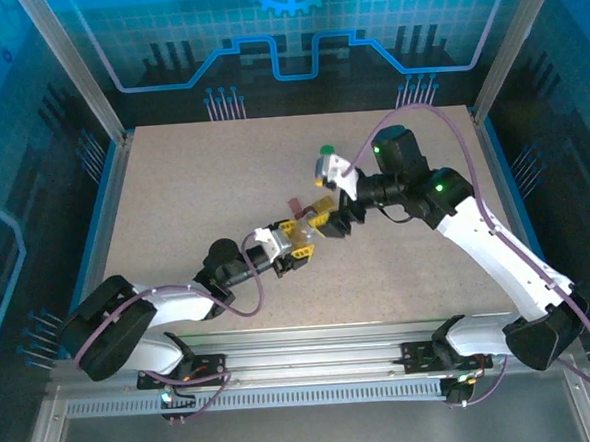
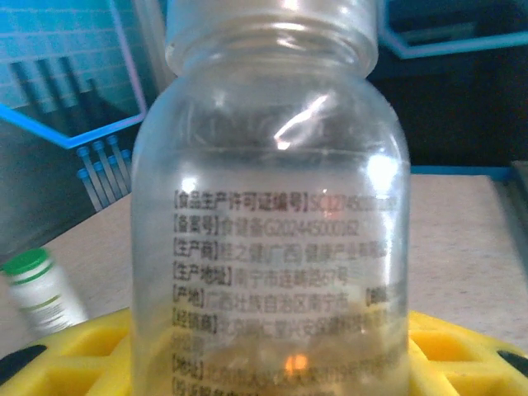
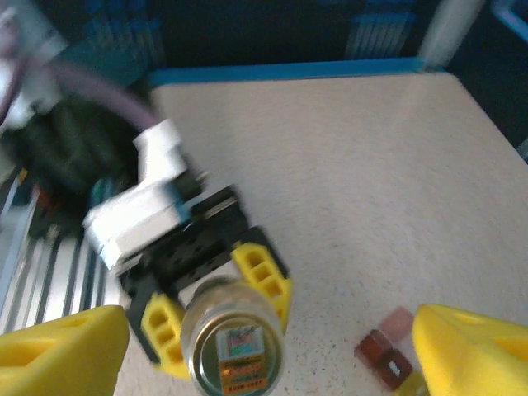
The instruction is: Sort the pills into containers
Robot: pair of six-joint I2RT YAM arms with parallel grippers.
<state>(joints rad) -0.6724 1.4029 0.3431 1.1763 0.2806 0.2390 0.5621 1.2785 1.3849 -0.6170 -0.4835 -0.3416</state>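
Observation:
My left gripper [image 1: 294,245] is shut on the clear vial [image 2: 272,206], which stands upright between its yellow fingers [image 3: 262,272]. From above, the vial's round top [image 3: 233,346] sits in those fingers. My right gripper [image 3: 271,330] hangs open just above the vial, with nothing between its yellow fingers [image 3: 62,346]. A dark red-brown block [image 3: 381,353] joined to a pinkish piece [image 3: 398,320] lies on the table beside the right finger [image 3: 470,351]. It is a small reddish spot [image 1: 294,203] from the top camera. The white bottle with a green cap [image 1: 323,159] stands behind the right gripper [image 1: 315,220].
The speckled beige table [image 1: 174,208] is walled by blue rails and metal posts. The white bottle [image 2: 37,289] stands upright off to the left of the held vial. Both arms meet at the table's middle, with open tabletop to the left and right.

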